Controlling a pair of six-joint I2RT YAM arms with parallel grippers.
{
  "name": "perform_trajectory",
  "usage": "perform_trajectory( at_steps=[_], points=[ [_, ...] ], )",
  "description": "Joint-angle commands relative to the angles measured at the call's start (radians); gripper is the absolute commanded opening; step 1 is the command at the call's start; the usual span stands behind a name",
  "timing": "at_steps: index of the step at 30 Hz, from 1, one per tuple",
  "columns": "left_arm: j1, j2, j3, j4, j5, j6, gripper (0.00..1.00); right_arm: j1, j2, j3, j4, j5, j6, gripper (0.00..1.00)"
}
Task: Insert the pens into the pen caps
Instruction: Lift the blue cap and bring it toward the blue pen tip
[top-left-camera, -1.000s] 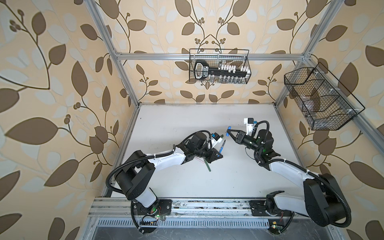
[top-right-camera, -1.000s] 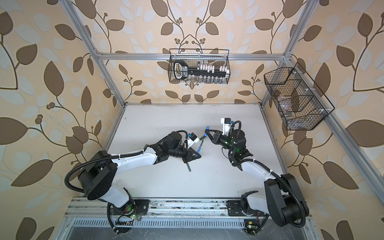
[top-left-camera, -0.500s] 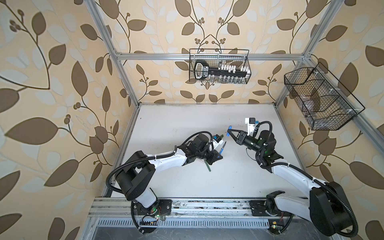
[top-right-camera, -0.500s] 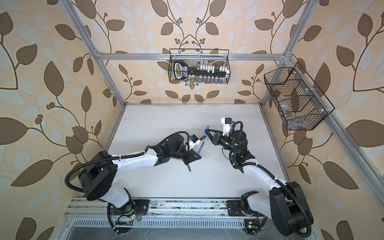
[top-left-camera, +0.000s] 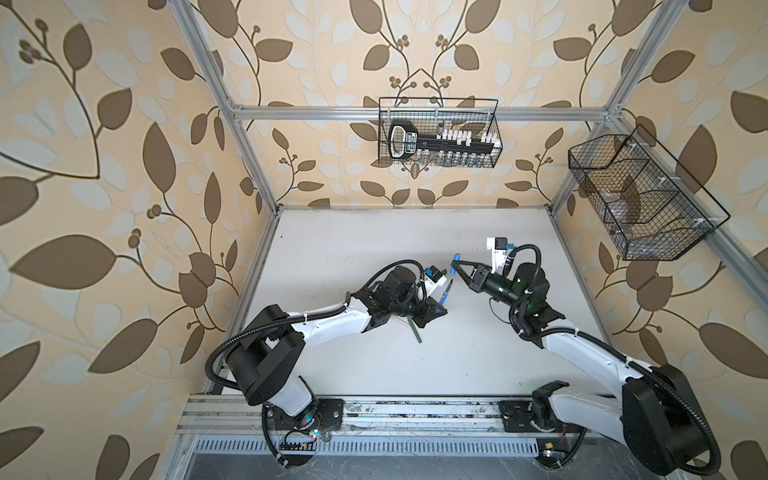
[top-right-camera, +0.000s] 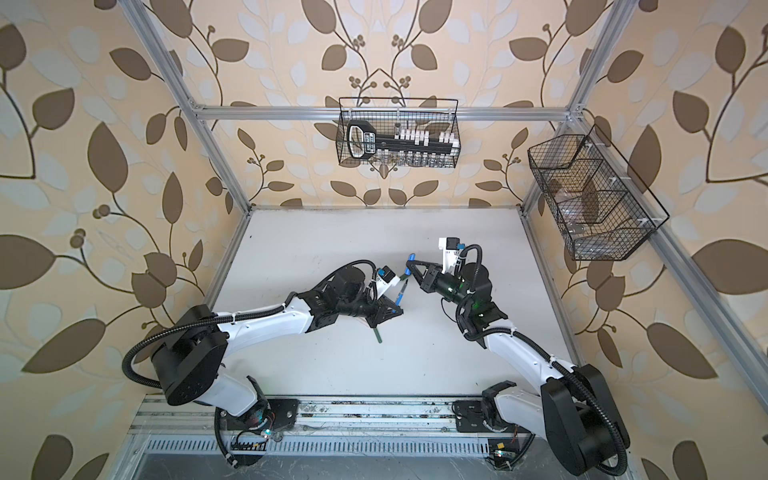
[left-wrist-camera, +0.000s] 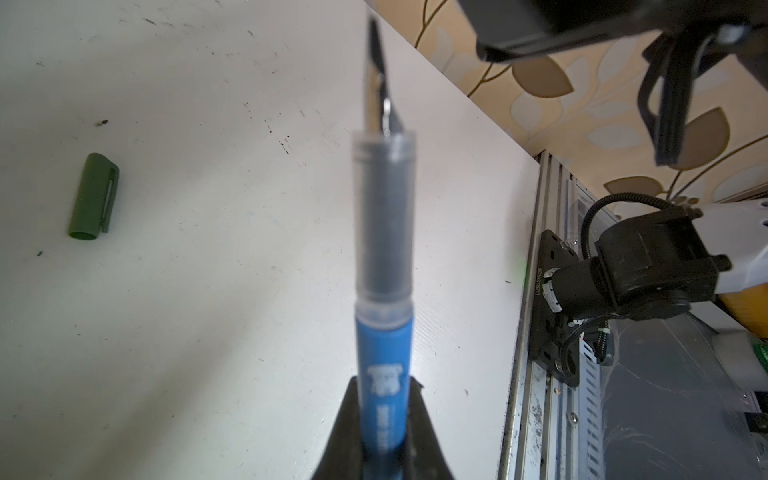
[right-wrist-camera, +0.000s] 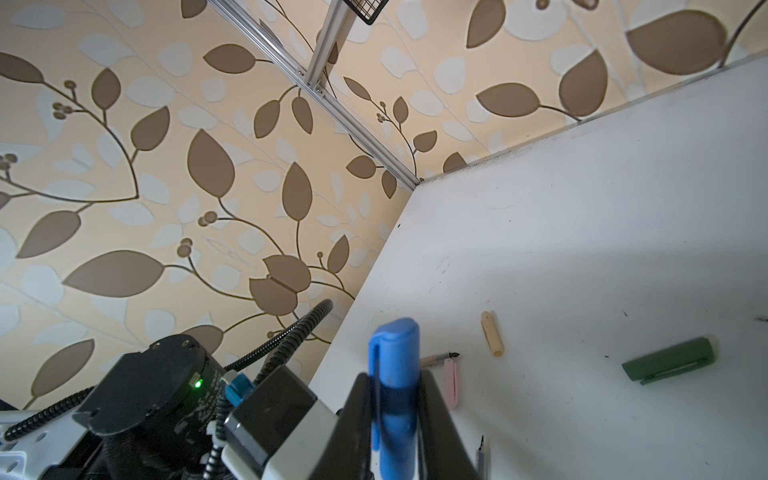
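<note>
My left gripper (left-wrist-camera: 384, 419) is shut on the blue pen (left-wrist-camera: 384, 361), whose dark tip points up and away from the jaws. In both top views the blue pen (top-left-camera: 445, 294) (top-right-camera: 400, 296) is held near the table's middle. My right gripper (right-wrist-camera: 395, 399) is shut on the blue pen cap (right-wrist-camera: 395, 365), seen in both top views (top-left-camera: 454, 264) (top-right-camera: 409, 266) just above the pen's tip and a little apart from it. On the table lie a green pen (top-left-camera: 414, 332), a green cap (left-wrist-camera: 93, 197), a tan cap (right-wrist-camera: 492, 334), a pink cap (right-wrist-camera: 452, 382) and a partly hidden tan pen (right-wrist-camera: 440, 357).
A wire basket (top-left-camera: 438, 133) with a black tool hangs on the back wall. Another wire basket (top-left-camera: 640, 199) hangs on the right wall. Aluminium frame posts stand at the table's corners, and a metal rail (top-left-camera: 415, 415) runs along its front edge.
The right arm's rear links have swung slightly outward. Both grippers, with pen and cap, stay almost where they were.
</note>
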Motion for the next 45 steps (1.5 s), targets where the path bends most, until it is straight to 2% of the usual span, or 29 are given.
perform_trajectory(
  at_steps=[1,45],
  points=[
    [-0.003,-0.047,-0.012,0.042,0.02,-0.004,0.0,0.009,-0.019,-0.019,0.009,0.016,0.0,0.18],
    [-0.003,-0.105,-0.027,0.048,0.013,-0.007,0.0,0.034,-0.099,-0.032,-0.053,0.051,-0.031,0.18]
  ],
)
